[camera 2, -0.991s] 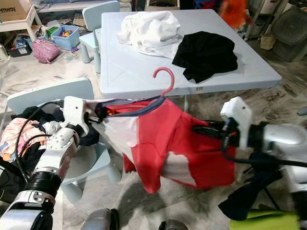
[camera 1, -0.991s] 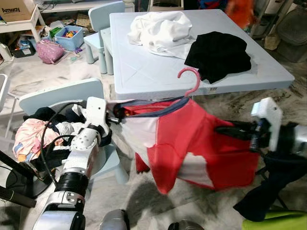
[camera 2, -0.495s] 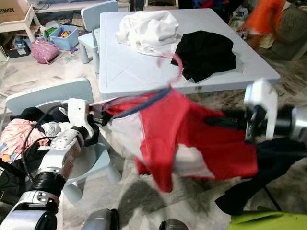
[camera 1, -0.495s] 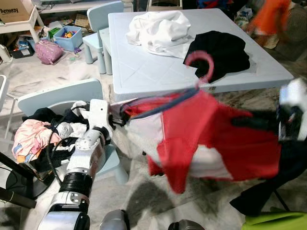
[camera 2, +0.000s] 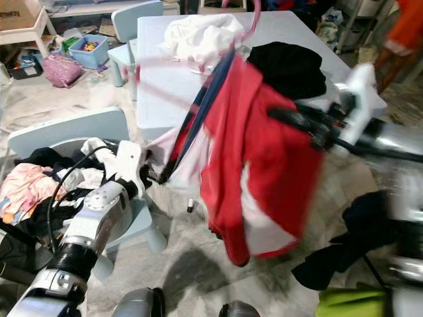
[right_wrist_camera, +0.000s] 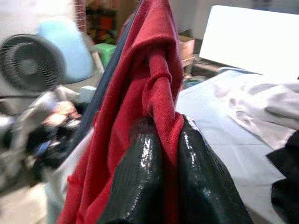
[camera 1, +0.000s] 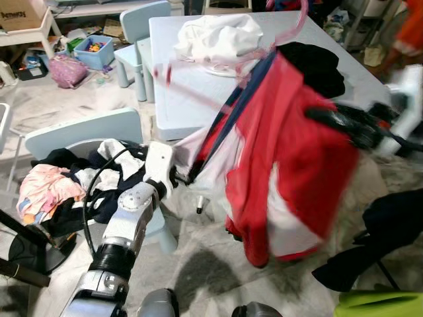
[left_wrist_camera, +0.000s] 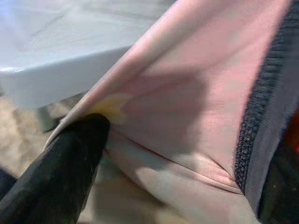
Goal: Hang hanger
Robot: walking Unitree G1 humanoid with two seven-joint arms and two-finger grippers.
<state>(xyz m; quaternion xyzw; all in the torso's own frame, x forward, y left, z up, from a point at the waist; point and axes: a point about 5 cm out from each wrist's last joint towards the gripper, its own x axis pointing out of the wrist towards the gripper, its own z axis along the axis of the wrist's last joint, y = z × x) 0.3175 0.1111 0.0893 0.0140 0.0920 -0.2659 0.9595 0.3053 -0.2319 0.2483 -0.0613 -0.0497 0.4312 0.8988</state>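
Observation:
A red and white shirt [camera 1: 291, 152] with a navy collar is held up with a pink hanger [camera 1: 299, 20] sticking out of its neck; the hook is blurred high over the table. My right gripper [camera 1: 317, 117] comes in from the right. Its black fingers [right_wrist_camera: 140, 177] are shut on a bunched fold of the red cloth. My left gripper [camera 1: 187, 178] is low by the chair and spreads its open fingers against the shirt's pale edge, which is pulled taut. In the left wrist view a black finger [left_wrist_camera: 65, 172] presses against the pale fabric [left_wrist_camera: 187, 102].
The light blue table [camera 1: 178, 99] carries a white garment [camera 1: 218, 36] and a black one [camera 1: 320, 63]. A small blue chair [camera 1: 79, 132] at my left is heaped with clothes [camera 1: 46, 185]. Dark cloth [camera 1: 390, 224] lies at the right. A person in orange [camera 1: 413, 30] stands far right.
My right gripper has swung up and inward, tipping the shirt from spread flat to hanging steeply. The hanger hook rose above the table. My left gripper moved sideways, still at the edge.

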